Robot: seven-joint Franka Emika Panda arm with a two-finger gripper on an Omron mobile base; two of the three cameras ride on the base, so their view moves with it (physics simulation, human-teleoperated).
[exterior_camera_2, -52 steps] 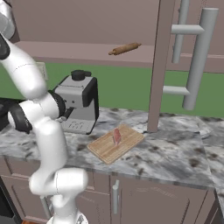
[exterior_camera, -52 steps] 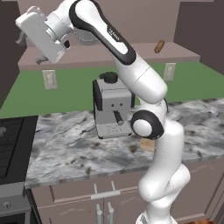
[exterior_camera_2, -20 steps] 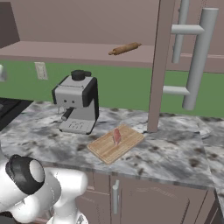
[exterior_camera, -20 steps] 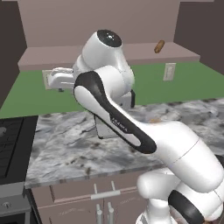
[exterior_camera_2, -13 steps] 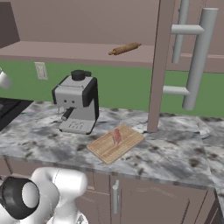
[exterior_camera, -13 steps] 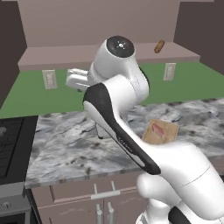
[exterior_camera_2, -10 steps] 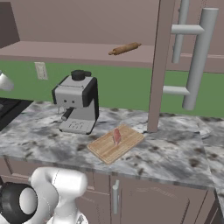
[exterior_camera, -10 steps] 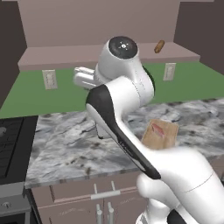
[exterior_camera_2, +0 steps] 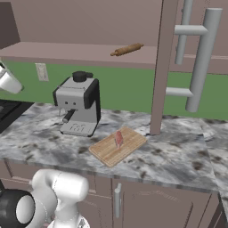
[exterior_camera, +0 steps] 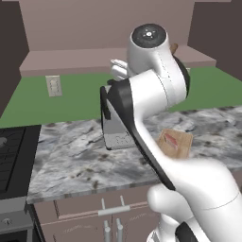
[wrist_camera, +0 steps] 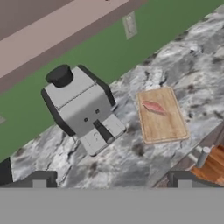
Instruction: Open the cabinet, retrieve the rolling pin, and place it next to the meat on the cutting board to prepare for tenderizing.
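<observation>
My gripper (wrist_camera: 111, 181) is open, the two fingers stand wide apart and hold nothing. It looks down on the coffee machine (wrist_camera: 81, 107) and the cutting board (wrist_camera: 161, 114), which lie side by side on the marble counter (exterior_camera_2: 178, 156). The meat (exterior_camera_2: 119, 138) lies on the board, near one end of it. The rolling pin (exterior_camera_2: 127, 49) rests on the shelf inside the cabinet, above the coffee machine and the board, well apart from my hand. The cabinet door (exterior_camera_2: 189, 62) stands open, its edge high above the counter.
</observation>
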